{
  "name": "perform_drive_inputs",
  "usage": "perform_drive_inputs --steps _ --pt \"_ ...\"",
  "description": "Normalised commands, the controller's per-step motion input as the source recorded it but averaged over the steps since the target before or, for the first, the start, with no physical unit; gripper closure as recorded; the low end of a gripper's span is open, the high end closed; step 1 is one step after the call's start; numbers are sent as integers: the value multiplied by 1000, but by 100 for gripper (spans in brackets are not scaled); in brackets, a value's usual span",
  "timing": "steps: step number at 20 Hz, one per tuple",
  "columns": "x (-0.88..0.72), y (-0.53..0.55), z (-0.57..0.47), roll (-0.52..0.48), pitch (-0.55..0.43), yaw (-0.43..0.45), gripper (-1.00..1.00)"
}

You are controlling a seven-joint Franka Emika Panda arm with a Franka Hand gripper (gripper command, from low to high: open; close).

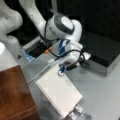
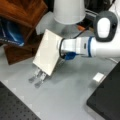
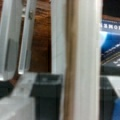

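In both front views the gripper point(image 2: 37, 78) sits near the centre, its fingers point(image 1: 79, 109) closed on a white board point(image 2: 47, 55).

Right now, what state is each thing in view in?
gripper: low over the grey table, jaws look nearly closed, holding the white panel.
white panel: held in the gripper's jaws, tilted.
wooden box: resting tilted at a front view's top left.
blue book: tucked under the wooden box.
white cone: upright behind the arm.
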Motion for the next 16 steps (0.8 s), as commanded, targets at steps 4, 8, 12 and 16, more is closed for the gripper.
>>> perform_drive_inputs --steps 4,8,12,16 --pt "-282 -381 56 47 -108 399 -100" --pt "-271 -320 45 40 -103 336 -100" --pt "-246 -254 29 59 -117 300 -100" --pt "-253 -207 -15 69 -119 277 -100"
